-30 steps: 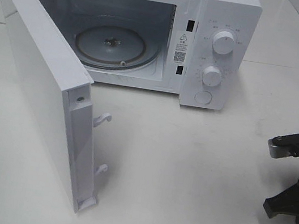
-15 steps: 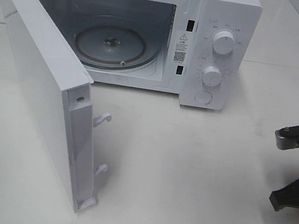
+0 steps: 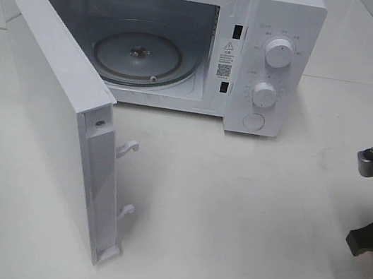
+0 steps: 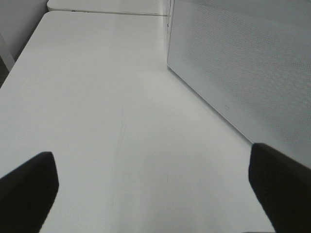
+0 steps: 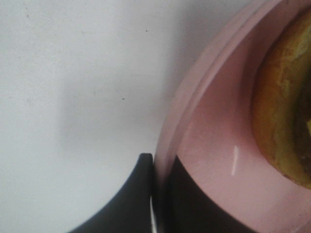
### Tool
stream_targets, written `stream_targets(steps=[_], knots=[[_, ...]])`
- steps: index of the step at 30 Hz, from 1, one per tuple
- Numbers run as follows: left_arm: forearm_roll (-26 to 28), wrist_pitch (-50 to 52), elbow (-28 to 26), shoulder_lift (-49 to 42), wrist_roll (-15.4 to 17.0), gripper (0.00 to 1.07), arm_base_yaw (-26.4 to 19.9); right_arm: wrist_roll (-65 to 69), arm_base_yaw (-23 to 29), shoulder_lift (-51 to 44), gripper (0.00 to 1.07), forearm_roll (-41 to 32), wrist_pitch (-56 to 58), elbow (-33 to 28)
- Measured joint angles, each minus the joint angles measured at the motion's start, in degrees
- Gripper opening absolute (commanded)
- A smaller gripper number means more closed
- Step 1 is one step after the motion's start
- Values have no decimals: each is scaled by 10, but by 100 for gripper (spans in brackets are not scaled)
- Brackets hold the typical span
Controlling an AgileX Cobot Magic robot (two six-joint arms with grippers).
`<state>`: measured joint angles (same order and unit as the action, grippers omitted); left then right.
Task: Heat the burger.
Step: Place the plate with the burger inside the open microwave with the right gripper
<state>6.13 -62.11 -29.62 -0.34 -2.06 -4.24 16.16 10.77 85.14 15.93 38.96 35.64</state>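
A bare white table [image 3: 245,214] fills the scene, with tiled wall showing at the far right corner.

Nearest, at the table's right edge, the right gripper [image 5: 158,204] is closed narrow on the rim of a pink plate [image 5: 209,121], one finger outside the rim and one inside. The burger [image 5: 284,107] sits on that plate, inward from the pinched rim. Only its browned side shows, and the high camera does not catch it at all.

The left gripper [image 4: 153,179] is spread wide and empty over the table's left side, beside the outer face of the door [image 3: 41,108].

That door stands open, swung out toward the near left corner. At the far edge the microwave [image 3: 284,27] shows its turntable [image 3: 139,56] bare.

From the right gripper the cavity lies farther back and to the left. The right arm is the nearer one and already has the load. The table between looks unobstructed, and the door lies on the other side of the opening.
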Motion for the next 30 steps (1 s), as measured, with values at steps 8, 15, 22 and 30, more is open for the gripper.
stream_targets(steps=[8,15,22,30], knots=[[0,0,0,0,0,100,0,7,23,-34,0,15,23,0],[0,0,0,0,0,100,0,9,64,-54,0,19,45,0],[0,0,0,0,0,100,0,9,96,-77,0,34,76,0],[0,0,0,0,0,100,0,9,146,-112,0,53,111,0]])
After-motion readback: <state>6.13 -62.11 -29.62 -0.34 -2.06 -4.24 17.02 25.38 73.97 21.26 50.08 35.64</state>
